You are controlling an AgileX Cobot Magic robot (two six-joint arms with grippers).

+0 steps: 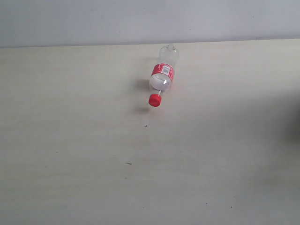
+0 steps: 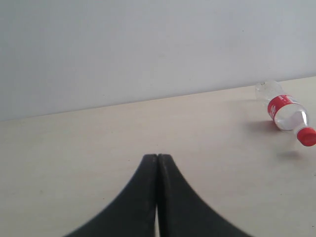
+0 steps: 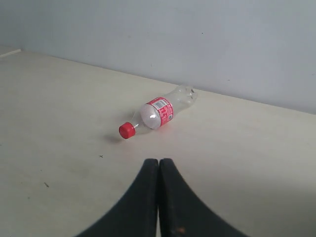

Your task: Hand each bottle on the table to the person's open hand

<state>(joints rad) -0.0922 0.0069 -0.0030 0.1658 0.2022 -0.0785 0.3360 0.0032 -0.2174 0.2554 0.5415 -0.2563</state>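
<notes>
One small clear bottle with a red label and red cap lies on its side near the back edge of the pale beige table, cap toward the front. It also shows in the left wrist view as the same bottle and in the right wrist view as the bottle. My left gripper is shut and empty, well short of it. My right gripper is shut and empty too, high above the table and well short of the cap. The person's hand is out of view. Neither gripper shows in the exterior view.
A plain grey wall rises behind the table's back edge. A few tiny dark specks mark the tabletop. A dark shadow falls over the right edge of the exterior view.
</notes>
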